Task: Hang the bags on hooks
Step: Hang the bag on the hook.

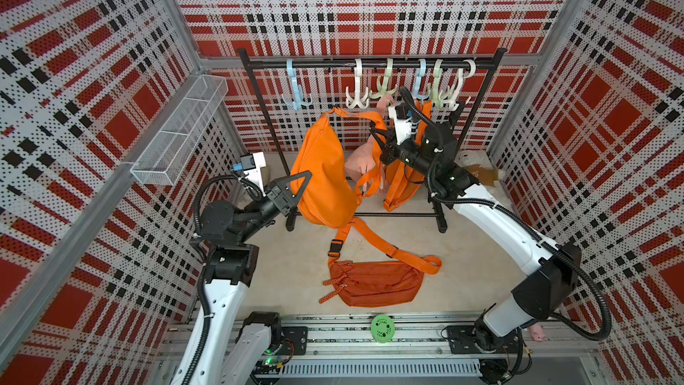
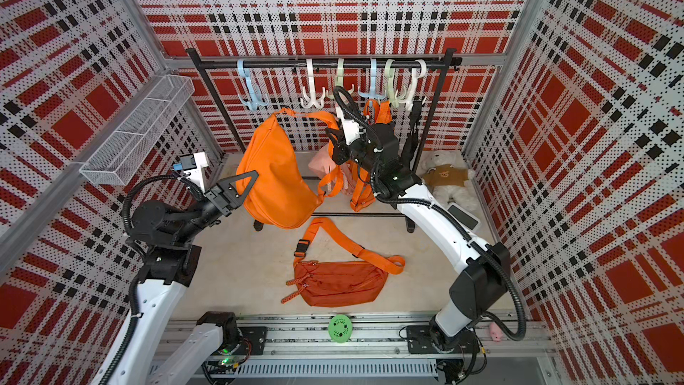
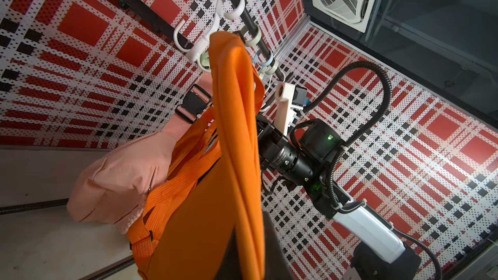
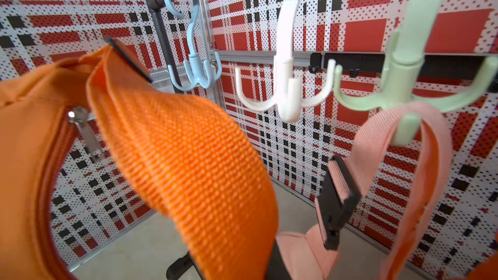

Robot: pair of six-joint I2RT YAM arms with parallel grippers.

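- The right end effector is pressed together on the strap of the orange bag, and the left end effector is pinched on the bag's body at its 8 o'clock edge
- The bag is held clear of the table in front of the rail; in a top view the strap's crest is seen just at 6 o'clock of the white hook, and nothing is hooked yet
- The strap would best be raised above a prong tip, carried over it, then lowered until the webbing is seated in the curve; the body should be borne by the left side so that the loop is kept slack and open
- The green hook, at 3 o'clock of the white one, is already taken by the pink bag, so it is best avoided
- The upturned prongs, the gap between them and the webbing, and the zip pull are shown closest in the right wrist view
- The belt bag lying at 6 o'clock is shown only in the top views; the left wrist view is largely filled by orange fabric
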